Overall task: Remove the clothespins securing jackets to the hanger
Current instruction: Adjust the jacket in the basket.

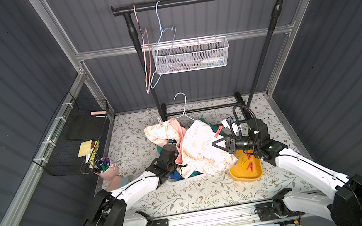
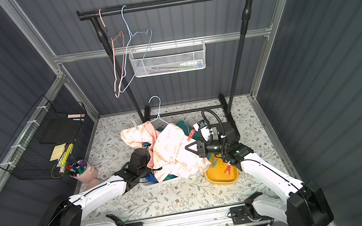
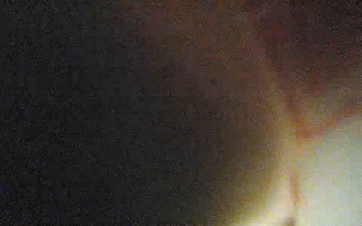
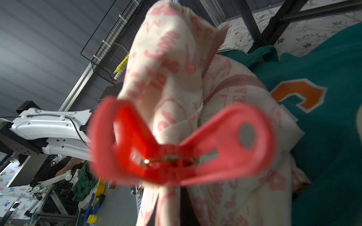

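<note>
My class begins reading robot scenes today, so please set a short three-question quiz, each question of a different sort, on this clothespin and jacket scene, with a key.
1. Where do the loose clothespins lie? A) yellow tray B) pink cup C) white mesh basket
2. True or false: three hangers hang on the black rail.
3. Fill in: the left arm reaches under the ____ jacket.
Key: 1 A. 2 False: only the pink hanger and a blue hanger hang there; the third hanger is down with the jackets. 3 cream.
</note>
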Robot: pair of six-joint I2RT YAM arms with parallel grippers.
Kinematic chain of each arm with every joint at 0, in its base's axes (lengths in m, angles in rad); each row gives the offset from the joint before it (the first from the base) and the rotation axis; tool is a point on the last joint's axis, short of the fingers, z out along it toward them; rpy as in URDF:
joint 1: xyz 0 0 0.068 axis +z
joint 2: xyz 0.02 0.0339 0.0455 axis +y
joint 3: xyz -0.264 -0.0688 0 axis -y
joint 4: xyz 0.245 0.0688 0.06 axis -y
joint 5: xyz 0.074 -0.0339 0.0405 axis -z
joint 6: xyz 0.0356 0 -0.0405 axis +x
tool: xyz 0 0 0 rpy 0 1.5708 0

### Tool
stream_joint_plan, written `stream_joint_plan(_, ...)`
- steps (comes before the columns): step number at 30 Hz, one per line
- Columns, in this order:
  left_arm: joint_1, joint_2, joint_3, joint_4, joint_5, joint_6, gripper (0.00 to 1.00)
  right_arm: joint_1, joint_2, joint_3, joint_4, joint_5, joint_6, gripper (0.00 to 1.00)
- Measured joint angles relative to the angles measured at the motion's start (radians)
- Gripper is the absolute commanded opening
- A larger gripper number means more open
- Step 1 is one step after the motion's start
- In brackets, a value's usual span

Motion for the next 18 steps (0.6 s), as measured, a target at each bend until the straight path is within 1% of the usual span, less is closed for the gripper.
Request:
stream_joint_plan(2,-0.005,-0.049,0.008,-0.065,-0.026,-0.007,0.46,0.002,-0.003,0.006,-0.001,0.011,-0.01,0.0)
stream_joint_plan(3,-0.006,-0.082,0.016,-0.105,-0.04,-0.01,0.53,0.004,-0.004,0.008,0.002,0.013,-0.013,0.0)
stream_joint_plan(4,-0.006,-0.117,0.025,-0.146,-0.055,-0.013,0.56,0.004,-0.005,0.008,0.007,0.012,-0.014,0.0)
stream_joint_plan(9,-0.005,-0.26,0.104,-0.334,-0.133,-0.035,0.68,0.004,-0.002,0.032,0.035,-0.004,-0.02,0.0)
stream_joint_plan(12,-0.005,-0.281,0.159,-0.42,-0.181,-0.041,0.71,0.003,-0.002,0.046,0.046,-0.01,-0.028,0.0)
stream_joint_plan(15,-0.003,-0.282,0.197,-0.487,-0.216,-0.041,0.77,-0.003,-0.002,0.056,0.037,-0.009,-0.04,0.0)
stream_joint_plan(18,-0.003,-0.28,0.203,-0.501,-0.219,-0.035,0.78,-0.017,-0.008,0.058,0.024,-0.003,-0.051,0.0)
